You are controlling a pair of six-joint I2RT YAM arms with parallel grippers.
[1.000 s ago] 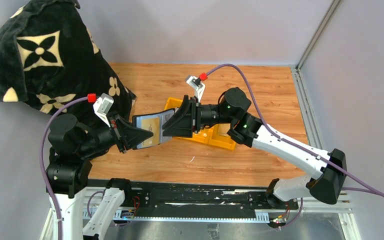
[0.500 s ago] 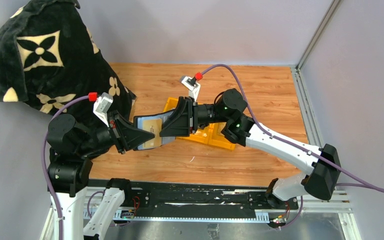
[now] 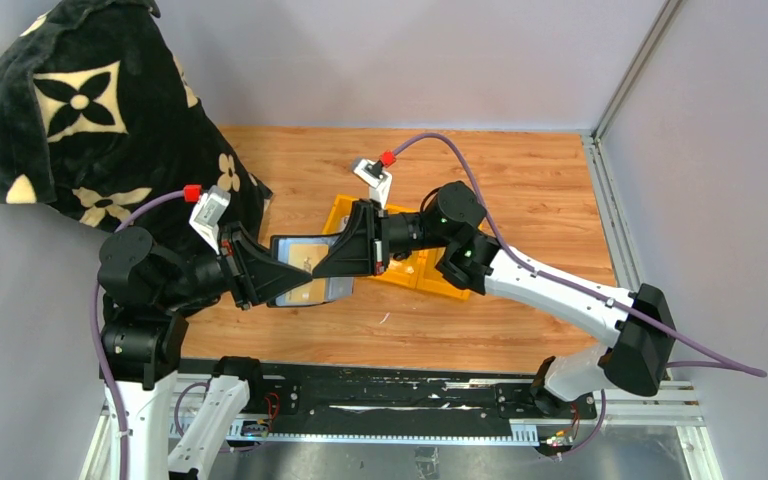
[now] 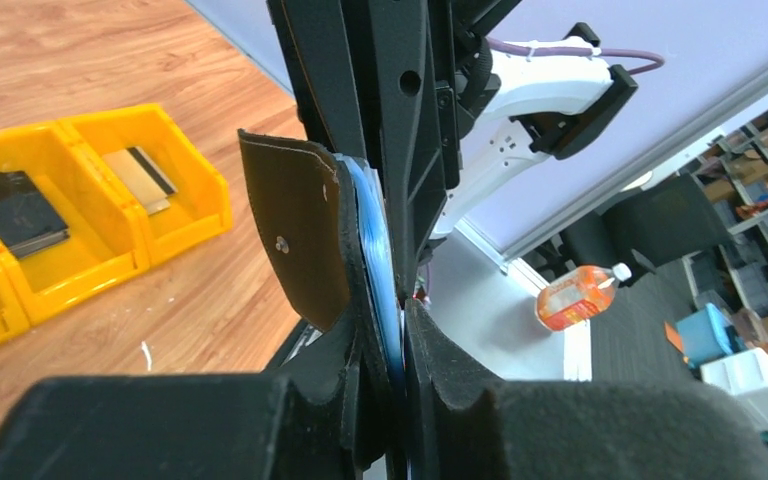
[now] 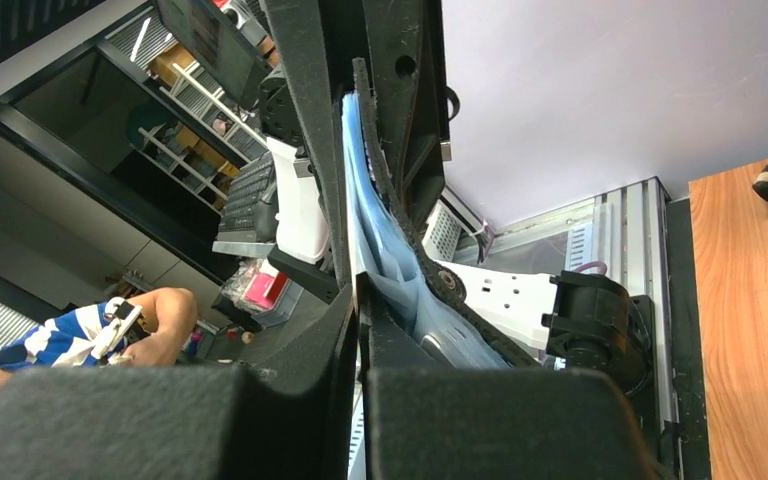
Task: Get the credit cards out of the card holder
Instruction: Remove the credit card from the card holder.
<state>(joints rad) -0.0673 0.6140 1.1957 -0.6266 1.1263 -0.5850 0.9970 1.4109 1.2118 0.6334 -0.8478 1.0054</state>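
The black card holder [image 3: 332,291] hangs open above the table between both arms, with bluish clear sleeves and a tan credit card [image 3: 305,292] showing inside. My left gripper [image 3: 294,272] is shut on the holder's left edge; in the left wrist view the holder's flap [image 4: 300,230] and a blue sleeve [image 4: 375,240] run between its pads. My right gripper [image 3: 318,267] reaches in from the right and is shut on a thin credit card edge at the holder's mouth. The right wrist view shows the right gripper [image 5: 358,300] pinching beside the sleeves [image 5: 380,240].
A yellow three-compartment bin [image 3: 450,287] stands behind the right gripper; the left wrist view shows a black block [image 4: 10,210] and a card [image 4: 140,175] in the yellow bin [image 4: 195,180]. A black flower-patterned fabric heap [image 3: 90,120] fills the back left corner.
The right gripper has moved slightly left at the card holder and closed from open to shut. The holder and left gripper have shifted slightly right.
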